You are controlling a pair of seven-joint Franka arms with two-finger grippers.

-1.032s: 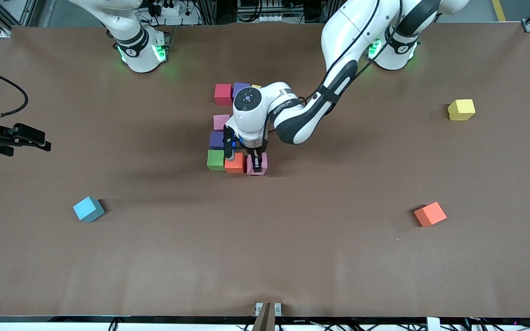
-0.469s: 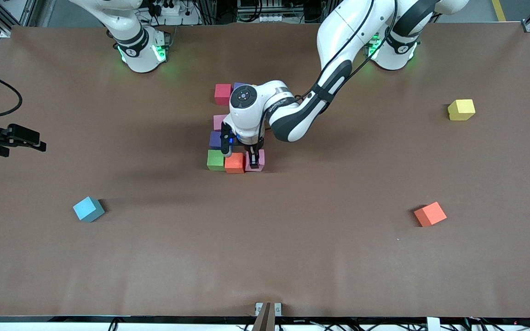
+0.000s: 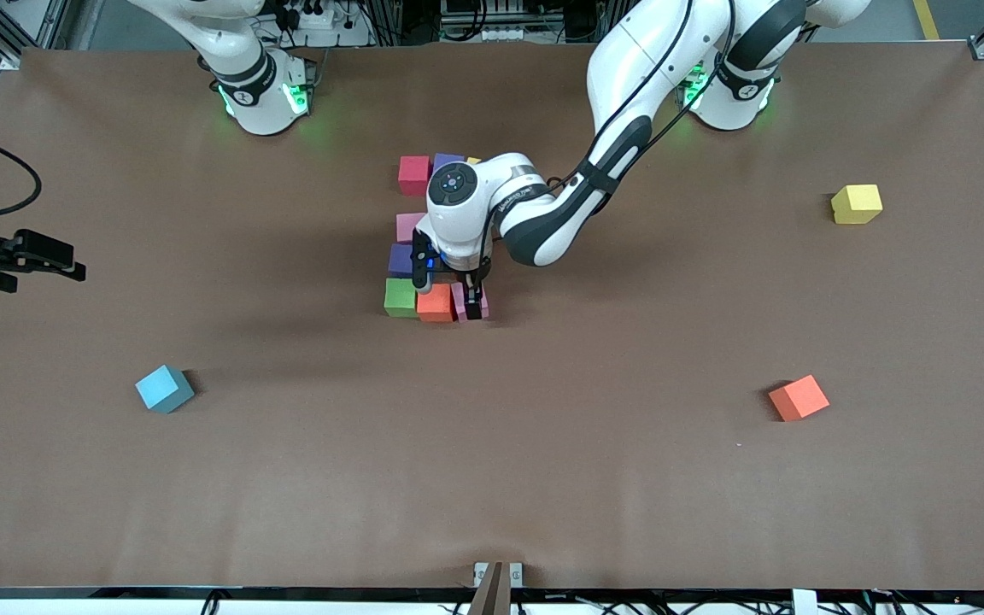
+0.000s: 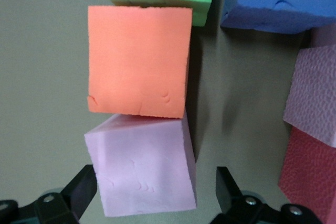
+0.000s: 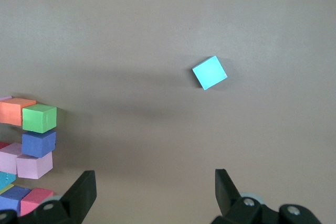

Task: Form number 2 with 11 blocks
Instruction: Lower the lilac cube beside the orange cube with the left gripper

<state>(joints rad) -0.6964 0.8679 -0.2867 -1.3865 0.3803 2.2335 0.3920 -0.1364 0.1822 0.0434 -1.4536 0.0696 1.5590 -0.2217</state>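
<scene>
Blocks: foam cubes are sitting in two groups, a cluster mid-table and three strays well apart from it.
Cluster: a green block (image 3: 400,297), an orange block (image 3: 436,302) and a pink block (image 3: 464,301) are lining up in a row nearest the front camera; the pink one is touching the orange one and sitting slightly skewed in the left wrist view. A purple block (image 3: 401,260), another pink block (image 3: 409,226) and a red block (image 3: 414,174) are running away from the camera above the green one.
Strays: a light blue block (image 3: 164,388) is lying toward the right arm's end, a yellow block (image 3: 856,203) and a second orange-red block (image 3: 799,397) toward the left arm's end.
Left gripper (image 3: 468,301): it is straddling the row's pink block, fingers standing apart with a gap at each side, so nothing is clamped.
Right gripper (image 5: 152,195): it is waiting high over the table's edge at its own end, fingers spread and empty.
Handling: the cubes are looking light, soft and matte, so they are likely to squash a little and grip well rather than slip.
Hold: taking two opposite flat faces squarely, low on the cube, is looking safest; a corner pinch would likely twist it.
</scene>
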